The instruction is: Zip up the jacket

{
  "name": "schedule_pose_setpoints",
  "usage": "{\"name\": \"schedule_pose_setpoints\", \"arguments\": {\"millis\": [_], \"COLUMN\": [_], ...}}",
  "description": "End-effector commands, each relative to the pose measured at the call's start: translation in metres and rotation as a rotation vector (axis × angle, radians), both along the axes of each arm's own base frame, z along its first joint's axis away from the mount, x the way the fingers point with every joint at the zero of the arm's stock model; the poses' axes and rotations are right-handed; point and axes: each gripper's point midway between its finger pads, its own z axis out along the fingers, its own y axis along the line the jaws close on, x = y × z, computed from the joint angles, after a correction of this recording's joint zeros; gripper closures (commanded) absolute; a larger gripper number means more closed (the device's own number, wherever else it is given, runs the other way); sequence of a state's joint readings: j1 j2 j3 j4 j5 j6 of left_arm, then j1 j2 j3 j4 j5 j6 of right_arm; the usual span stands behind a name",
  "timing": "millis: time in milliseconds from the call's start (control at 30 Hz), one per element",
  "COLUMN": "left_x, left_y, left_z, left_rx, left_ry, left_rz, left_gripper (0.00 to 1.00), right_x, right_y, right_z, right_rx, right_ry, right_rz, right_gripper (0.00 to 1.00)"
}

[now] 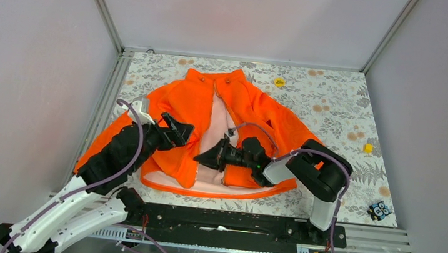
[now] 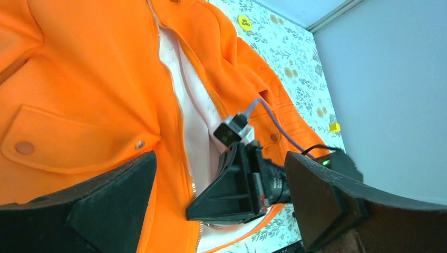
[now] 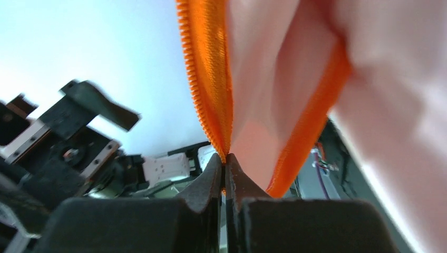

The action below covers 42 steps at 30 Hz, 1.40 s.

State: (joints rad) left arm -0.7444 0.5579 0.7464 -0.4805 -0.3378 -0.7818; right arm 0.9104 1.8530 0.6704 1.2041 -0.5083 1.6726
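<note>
Right end effector (image 3: 224, 162) is clamping down on the zipper edge (image 3: 203, 79) of the orange jacket (image 1: 192, 104) that's lying spread open on the counter (image 1: 336, 107) underneath it, while the left end effector (image 1: 183, 135) is hovering wide apart just beside it.

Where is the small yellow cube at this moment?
In the top view, the yellow cube lies at the right of the table, apart from the jacket.

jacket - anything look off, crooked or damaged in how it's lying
Nothing looks damaged or spilled. The jacket lies unzipped, its front panels splayed apart towards the hem so the lining shows. The right gripper is shut on one zipper edge, so that edge is bunched up rather than flat.
</note>
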Motion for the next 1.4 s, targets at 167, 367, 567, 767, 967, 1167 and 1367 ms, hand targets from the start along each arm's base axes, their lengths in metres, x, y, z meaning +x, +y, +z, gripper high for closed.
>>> {"name": "schedule_pose_setpoints", "arguments": {"millis": [167,367,567,767,967,1167,1367], "left_x": [-0.004,-0.016,-0.03,-0.033,-0.035,-0.022,-0.022], "left_y": [-0.026,-0.046,-0.05,-0.052,-0.094,-0.13,-0.152], "left_z": [-0.042,-0.096,-0.124,-0.123,-0.114,-0.139,-0.168], "left_rx": [0.055,0.09,0.039,0.016,-0.06,-0.076,-0.076], "left_ry": [0.119,0.281,0.342,0.348,0.323,0.362,0.444], "left_rz": [-0.12,-0.221,-0.247,-0.261,-0.455,-0.561,-0.611], "left_gripper": [0.01,0.01,0.04,0.15,0.13,0.27,0.4], "right_x": [-0.004,0.021,0.023,0.022,0.005,-0.002,-0.004], "right_y": [-0.019,-0.06,-0.069,-0.092,-0.144,-0.184,-0.191], "right_z": [-0.115,-0.123,-0.101,-0.055,-0.043,-0.056,-0.066], "right_rx": [-0.391,-0.746,-0.808,-0.849,-0.907,-0.972,-0.992], "right_ry": [-0.168,-0.566,-0.705,-0.733,-0.713,-0.686,-0.696], "right_rz": [0.033,0.078,0.162,0.09,-0.022,-0.133,-0.114], "right_gripper": [1.0,0.8,0.52,0.4,0.27,0.29,0.43]}}
